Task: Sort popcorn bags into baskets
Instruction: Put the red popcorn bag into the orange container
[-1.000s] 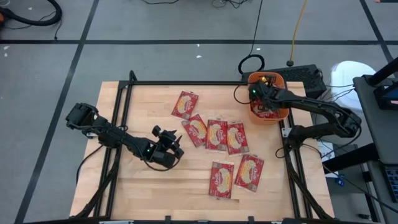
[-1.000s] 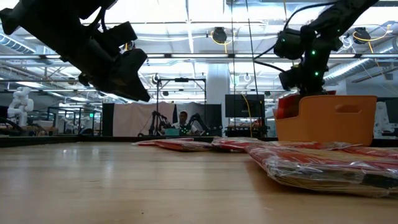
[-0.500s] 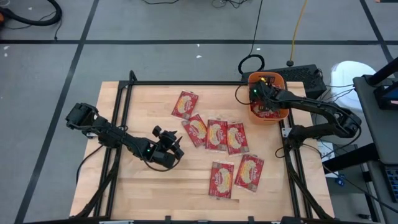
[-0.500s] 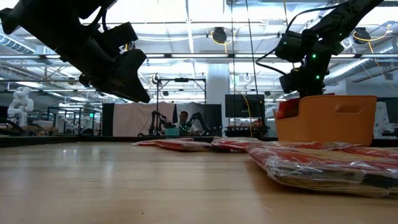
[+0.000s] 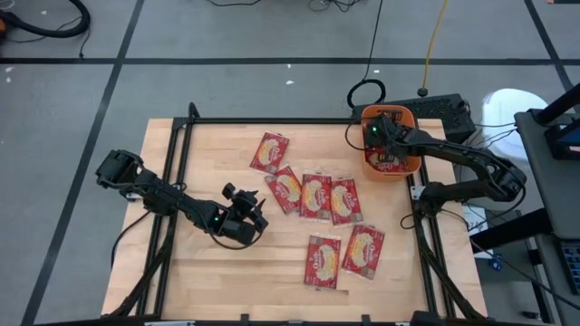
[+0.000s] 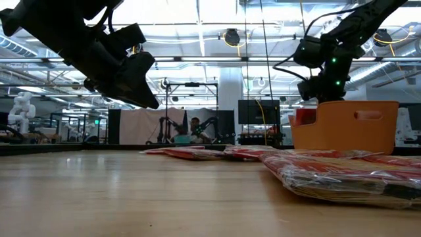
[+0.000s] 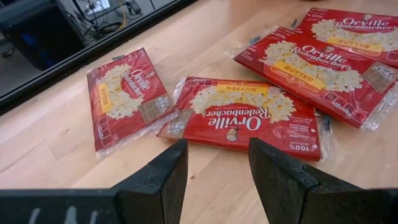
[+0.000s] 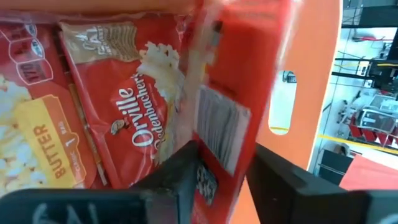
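Six red popcorn bags (image 5: pixel 315 196) lie flat on the wooden table, two of them nearer the front (image 5: pixel 323 261). The orange basket (image 5: pixel 412 116) stands at the far right corner with at least two bags in it (image 8: pixel 93 124). My right gripper (image 8: pixel 227 168) is open and reaches down into the basket (image 6: pixel 348 125). One bag (image 8: pixel 242 74) stands on edge against the orange wall, between the fingers. My left gripper (image 5: pixel 256 217) hovers open above the table's left half, pointing at the two nearest bags (image 7: pixel 245 115). My right gripper comes from above into the basket. The lower edge of the upright bag (image 8: pixel 217 134) sits in the gap between the open fingers. I cannot tell whether either finger touches it.
A black metal frame (image 5: pixel 272 120) runs round the table. Bare wood lies left of and in front of the bags (image 5: pixel 217 272). Cables and a black box (image 5: pixel 444 109) sit beyond the basket, off the table. A person sits far back in the room (image 6: pixel 195 126).
My right gripper has shifted a little toward the table's right edge, over the basket. The red bag under it has sunk lower into the basket.
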You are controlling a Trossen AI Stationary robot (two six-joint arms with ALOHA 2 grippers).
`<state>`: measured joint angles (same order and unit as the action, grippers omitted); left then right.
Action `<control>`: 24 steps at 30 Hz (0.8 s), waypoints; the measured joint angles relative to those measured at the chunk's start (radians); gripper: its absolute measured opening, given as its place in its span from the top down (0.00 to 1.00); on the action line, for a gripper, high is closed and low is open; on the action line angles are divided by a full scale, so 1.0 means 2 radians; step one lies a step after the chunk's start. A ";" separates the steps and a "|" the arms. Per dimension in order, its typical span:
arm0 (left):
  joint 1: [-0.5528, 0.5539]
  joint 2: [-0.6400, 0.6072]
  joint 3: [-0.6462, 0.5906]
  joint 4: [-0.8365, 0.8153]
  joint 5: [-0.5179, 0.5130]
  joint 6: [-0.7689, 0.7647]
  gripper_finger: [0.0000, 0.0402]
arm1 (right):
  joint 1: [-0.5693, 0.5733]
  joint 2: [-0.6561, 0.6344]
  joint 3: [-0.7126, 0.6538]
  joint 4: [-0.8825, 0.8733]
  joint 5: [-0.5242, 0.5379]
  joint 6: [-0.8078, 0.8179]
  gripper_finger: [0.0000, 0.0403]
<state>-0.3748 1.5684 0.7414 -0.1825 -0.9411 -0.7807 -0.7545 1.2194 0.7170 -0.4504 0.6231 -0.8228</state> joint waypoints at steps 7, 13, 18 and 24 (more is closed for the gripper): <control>0.000 0.000 0.000 0.001 0.003 0.000 0.57 | -0.003 0.000 0.000 -0.003 0.000 0.010 0.63; 0.000 0.000 0.000 0.001 0.019 0.000 0.57 | -0.003 0.000 0.000 -0.010 0.004 0.004 0.60; 0.000 0.000 0.000 0.000 0.022 0.000 0.57 | 0.007 -0.004 0.000 -0.010 0.038 -0.006 0.59; 0.000 0.000 0.000 0.000 0.022 0.006 0.57 | 0.028 -0.025 0.000 -0.013 0.070 -0.033 0.67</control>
<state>-0.3740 1.5684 0.7414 -0.1817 -0.8978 -0.7683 -0.6977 1.1696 0.7170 -0.4759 0.7629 -0.8888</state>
